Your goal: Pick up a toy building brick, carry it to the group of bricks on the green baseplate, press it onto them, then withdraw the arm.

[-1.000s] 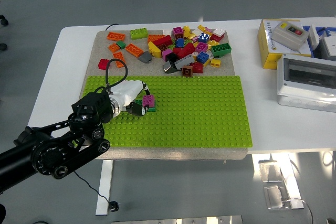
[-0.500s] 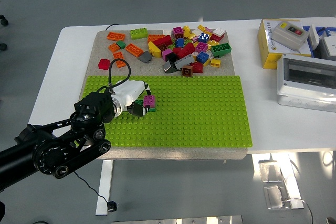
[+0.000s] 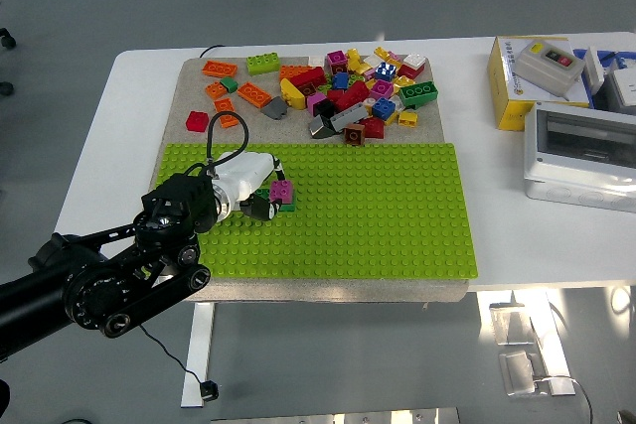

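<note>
Our left hand point(image 3: 253, 194) lies low over the left part of the green baseplate point(image 3: 397, 215), the black arm reaching in from the near left corner; our right arm is nowhere in view. The hand's fingers point(image 3: 264, 208) are curled around a magenta brick point(image 3: 282, 192), which sits at their right tip, on or just above a small green brick point(image 3: 287, 207) on the plate. We cannot tell from this angle whether the magenta brick is fully seated or only touching. The brick lies directly to the right of the palm, and the hand's long axis runs left to right along the plate, so we judge that pressing calls for a downward push, and the withdrawal should go back to the near left along the arm's own line. The loose brick pile point(image 3: 348, 91) lies well apart, on the beige mat point(image 3: 194, 76) beyond the plate's far edge.
</note>
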